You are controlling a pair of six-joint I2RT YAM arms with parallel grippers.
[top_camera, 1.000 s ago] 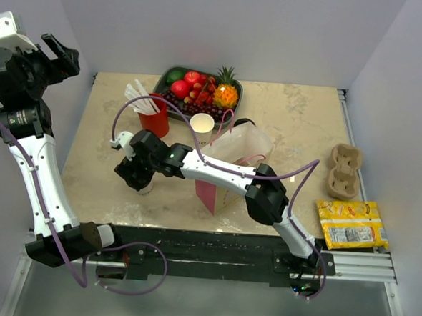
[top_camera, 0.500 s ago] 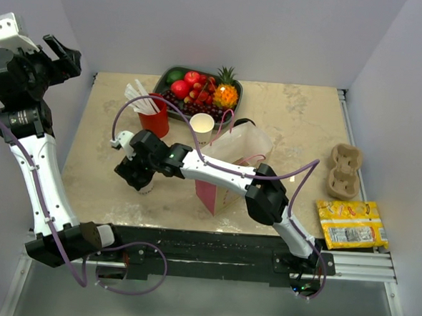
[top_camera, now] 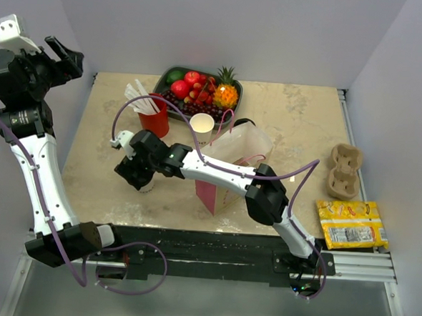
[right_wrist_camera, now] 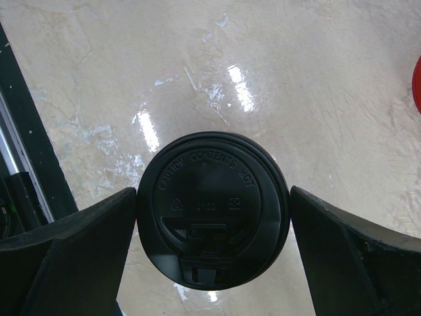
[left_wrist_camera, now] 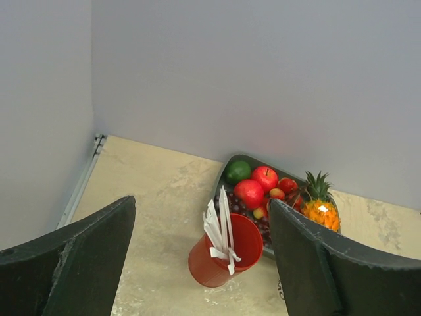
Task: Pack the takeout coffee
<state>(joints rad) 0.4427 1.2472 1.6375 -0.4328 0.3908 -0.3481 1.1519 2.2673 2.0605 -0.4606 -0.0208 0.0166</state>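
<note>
The takeout coffee (right_wrist_camera: 212, 209) stands on the table, its round black lid seen from straight above in the right wrist view. My right gripper (right_wrist_camera: 212, 217) is open and straddles it, one finger on each side at lid height. The left finger sits right at the lid's rim and a thin gap shows on the right. From the top view only a sliver of the white cup (top_camera: 146, 189) shows under the right gripper (top_camera: 140, 175), left of the pink bag (top_camera: 212, 194). My left gripper (top_camera: 63, 52) hangs high at the far left, open and holding nothing.
A red cup of white straws (top_camera: 154, 119), a lidless white paper cup (top_camera: 202, 126) and a fruit tray (top_camera: 174, 75) stand at the back. A cardboard cup carrier (top_camera: 344, 170) and yellow packets (top_camera: 350, 224) lie at the right. The table's black front rail (right_wrist_camera: 26, 138) runs close to the coffee.
The left wrist has turned slightly at the top left. The right arm and the coffee stay where they were.
</note>
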